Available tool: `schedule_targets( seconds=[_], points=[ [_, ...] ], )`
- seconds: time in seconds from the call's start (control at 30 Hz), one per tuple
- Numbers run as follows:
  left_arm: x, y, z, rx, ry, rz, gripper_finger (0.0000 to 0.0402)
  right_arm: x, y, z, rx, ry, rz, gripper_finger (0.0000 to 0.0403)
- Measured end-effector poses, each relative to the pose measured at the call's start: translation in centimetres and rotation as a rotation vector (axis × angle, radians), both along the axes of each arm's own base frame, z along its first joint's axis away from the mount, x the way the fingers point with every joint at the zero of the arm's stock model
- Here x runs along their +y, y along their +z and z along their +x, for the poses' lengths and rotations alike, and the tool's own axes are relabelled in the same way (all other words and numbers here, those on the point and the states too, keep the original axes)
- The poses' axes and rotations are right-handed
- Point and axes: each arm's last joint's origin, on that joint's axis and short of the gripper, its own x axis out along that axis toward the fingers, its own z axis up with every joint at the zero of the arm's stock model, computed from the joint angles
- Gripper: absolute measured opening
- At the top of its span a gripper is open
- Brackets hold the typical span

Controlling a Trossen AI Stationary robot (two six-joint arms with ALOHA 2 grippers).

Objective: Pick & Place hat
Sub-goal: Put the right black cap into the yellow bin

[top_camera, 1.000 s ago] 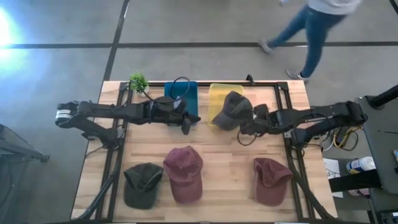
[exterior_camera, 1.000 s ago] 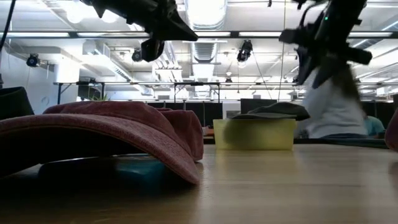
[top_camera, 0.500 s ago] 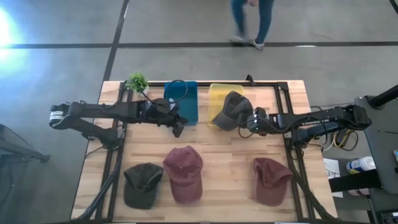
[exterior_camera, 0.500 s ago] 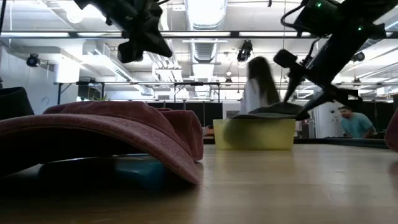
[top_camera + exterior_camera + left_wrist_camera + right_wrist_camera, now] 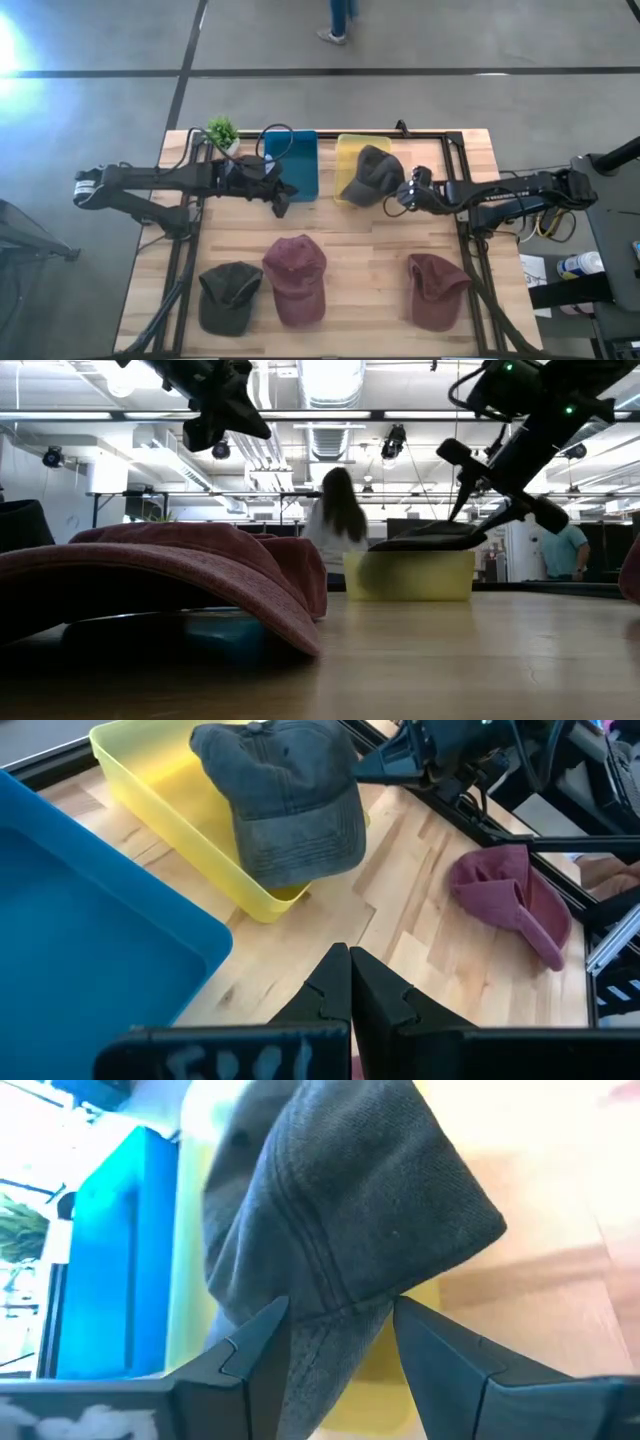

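Since the earlier frames the right pincer (image 5: 404, 195) has stayed close beside the grey hat (image 5: 368, 176), and the left pincer (image 5: 281, 207) has shifted only a little to the left, near the blue bin (image 5: 297, 162). A person walking on the floor behind has also changed position.

In the right wrist view the two dark fingers (image 5: 255, 1348) stand apart, with the brim of the hat between them but not pressed, so the right pincer is wide and holds nothing. The left pincer, seen in the left wrist view (image 5: 349, 982), has its fingers closed together on nothing.

The grey hat now lies on the yellow bin (image 5: 352, 148), partly inside and partly hanging over the rim nearest the right arm. I judge that the right pincer is about to close on this hat and its placing is not yet done.

Three other hats wait on the near part of the surface: a dark green hat (image 5: 229, 296), a maroon hat (image 5: 297, 277) and another maroon hat (image 5: 436, 289). One of them is probably the next to be picked after the grey hat.
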Motion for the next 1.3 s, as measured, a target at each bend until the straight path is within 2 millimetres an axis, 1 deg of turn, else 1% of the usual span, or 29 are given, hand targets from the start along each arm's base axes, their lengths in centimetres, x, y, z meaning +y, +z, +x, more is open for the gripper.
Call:
schedule_targets(
  seconds=[0.07, 0.13, 0.27, 0.47, 0.53, 0.6, 0.7, 0.8, 1.0, 1.1, 1.2, 1.3],
  points=[
    [0.0, 0.0, 0.0, -0.001, 0.004, -0.005, 0.0, -0.4, 0.1, 0.0, 0.018, 0.014, -0.014, 0.0164],
    [0.0, 0.0, 0.0, -0.001, 0.007, -0.011, 0.0, -0.9, 0.1, -0.1, 0.034, 0.018, -0.01, 0.0149],
    [0.0, -0.1, 0.0, -0.001, 0.01, -0.016, 0.0, -2.2, -0.3, -0.4, 0.045, 0.01, -0.006, 0.0104],
    [0.0, -0.9, -0.1, 0.014, 0.031, -0.052, 0.0, -4.6, 0.7, 0.1, -0.018, 0.058, -0.102, 0.0041],
    [-0.1, -1.2, -0.1, 0.021, 0.037, -0.063, 0.0, -5.4, 0.5, 0.1, -0.016, 0.071, -0.083, 0.0028],
    [-0.1, -1.3, -0.1, 0.022, 0.039, -0.069, 0.0, -6.1, -0.1, 0.1, -0.003, 0.092, -0.028, 0.0021],
    [-0.1, -1.3, -0.1, 0.019, 0.041, -0.074, 0.0, -6.8, -1.2, 0.7, -0.006, 0.117, 0.022, 0.0019],
    [-0.1, -1.4, -0.1, 0.019, 0.044, -0.078, 0.0, -7.4, -1.8, 1.9, -0.037, 0.131, 0.007, 0.0024],
    [-0.1, -1.6, -0.1, 0.023, 0.049, -0.087, 0.0, -9.1, -1.9, 5.6, 0.061, 0.212, -0.039, 0.0047],
    [-0.1, -1.6, -0.1, 0.021, 0.053, -0.093, 0.0, -10.0, -1.2, 7.6, 0.101, 0.257, -0.068, 0.006],
    [-0.1, -1.6, -0.1, 0.022, 0.053, -0.093, 0.0, -10.6, 0.8, 9.0, 0.167, 0.317, -0.095, 0.008],
    [-0.1, -1.6, -0.1, 0.022, 0.053, -0.093, 0.0, -10.5, 3.1, 9.5, 0.288, 0.403, -0.135, 0.0103]
  ],
)
